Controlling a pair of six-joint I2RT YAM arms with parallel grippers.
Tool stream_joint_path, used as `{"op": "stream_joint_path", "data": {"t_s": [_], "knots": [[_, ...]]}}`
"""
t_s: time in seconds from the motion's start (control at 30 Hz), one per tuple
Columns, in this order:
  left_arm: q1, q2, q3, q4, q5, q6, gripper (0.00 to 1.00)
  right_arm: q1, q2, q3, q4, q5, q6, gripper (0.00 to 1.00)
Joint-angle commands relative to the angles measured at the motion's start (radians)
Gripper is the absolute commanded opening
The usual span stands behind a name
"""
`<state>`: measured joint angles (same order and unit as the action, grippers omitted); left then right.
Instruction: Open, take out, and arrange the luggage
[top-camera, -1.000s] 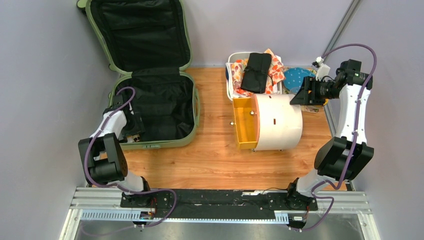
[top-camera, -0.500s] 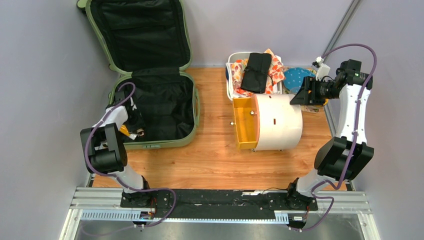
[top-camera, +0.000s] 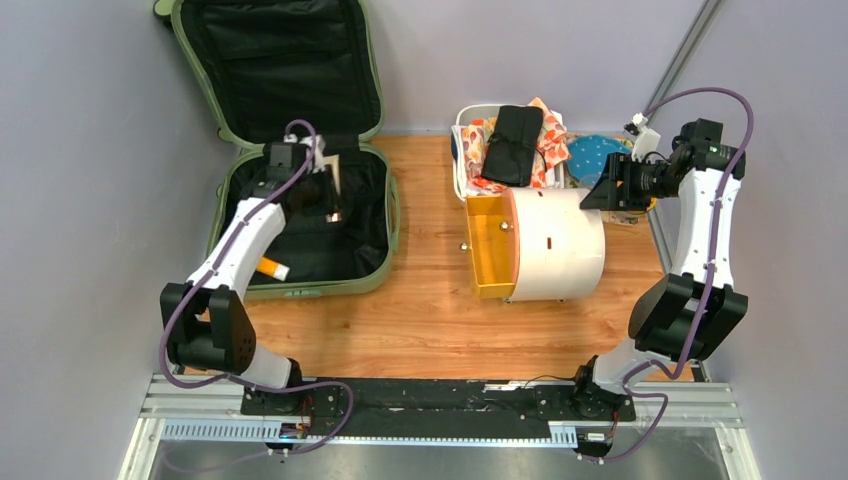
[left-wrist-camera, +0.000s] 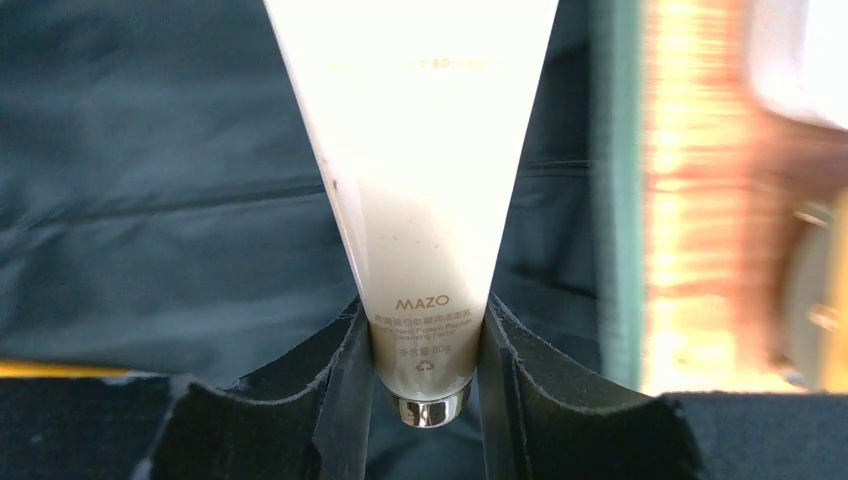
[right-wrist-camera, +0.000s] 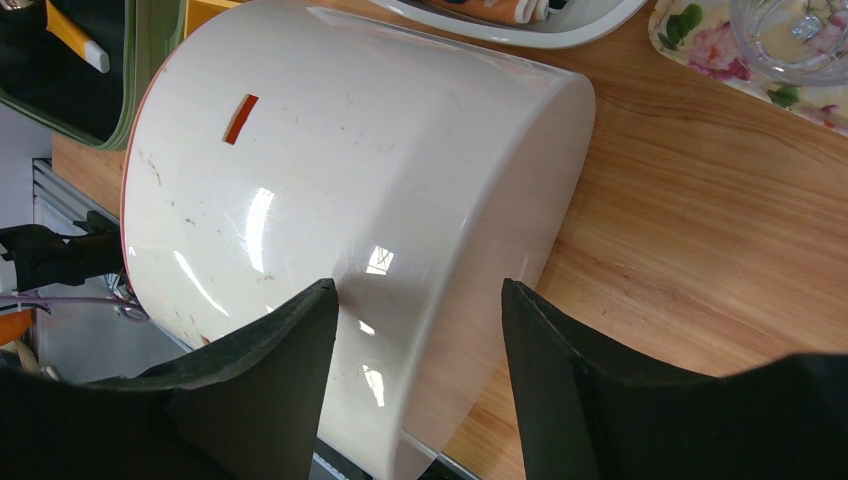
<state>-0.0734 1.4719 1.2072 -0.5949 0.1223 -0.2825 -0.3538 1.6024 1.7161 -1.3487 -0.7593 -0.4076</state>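
Note:
The sage-green luggage (top-camera: 310, 290) lies open at the far left, its lid (top-camera: 280, 60) leaning on the wall, black lining showing. My left gripper (top-camera: 328, 192) hovers over the back of the lower half, shut on a white "MAZO" tube (top-camera: 333, 178). In the left wrist view the jaws (left-wrist-camera: 422, 325) squeeze the tube (left-wrist-camera: 420, 180) just above its silver cap, over the black lining, with the green rim (left-wrist-camera: 615, 200) to the right. A small orange-and-white tube (top-camera: 271, 267) lies in the suitcase's near-left corner. My right gripper (top-camera: 606, 192) is open and empty.
A cream cylinder (top-camera: 555, 245) with an orange end (top-camera: 490, 245) lies on its side mid-table, under the right gripper (right-wrist-camera: 415, 300). Behind it is a white tub (top-camera: 462, 160) holding patterned cloth and a black pouch (top-camera: 515, 143). A floral tray (right-wrist-camera: 700, 50) with a glass bowl (right-wrist-camera: 790, 30) sits at the far right.
My left gripper has risen from the suitcase's near-left corner and swung to its far right side, carrying the white tube. The orange-and-white tube now shows there. The right arm has not moved.

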Motion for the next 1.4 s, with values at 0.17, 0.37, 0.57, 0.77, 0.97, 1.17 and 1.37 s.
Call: {"op": "stream_joint_path", "data": {"t_s": [0.17,0.37,0.57,0.77,0.97,1.17,1.37], "knots": [[-0.406,0.040,0.173,0.107,0.246,-0.240,0.00,0.006,-0.021,-0.010,-0.176,0.060,-0.027,0.63],[-0.565,0.122,0.227,0.237,0.298,-0.325,0.00,0.007,-0.039,-0.032,-0.136,0.058,0.001,0.63],[-0.623,0.212,0.331,0.313,0.332,-0.417,0.00,0.007,-0.070,-0.056,-0.121,0.072,0.015,0.63],[-0.644,0.225,0.321,0.376,0.367,-0.537,0.00,0.013,-0.087,-0.076,-0.112,0.075,0.024,0.63],[-0.678,0.237,0.328,0.376,0.364,-0.549,0.02,0.016,-0.087,-0.085,-0.102,0.077,0.036,0.63],[-0.707,0.232,0.327,0.372,0.350,-0.538,0.28,0.024,-0.094,-0.090,-0.109,0.080,0.027,0.63],[-0.720,0.223,0.325,0.360,0.339,-0.523,0.65,0.026,-0.098,-0.093,-0.109,0.074,0.030,0.63]]}}
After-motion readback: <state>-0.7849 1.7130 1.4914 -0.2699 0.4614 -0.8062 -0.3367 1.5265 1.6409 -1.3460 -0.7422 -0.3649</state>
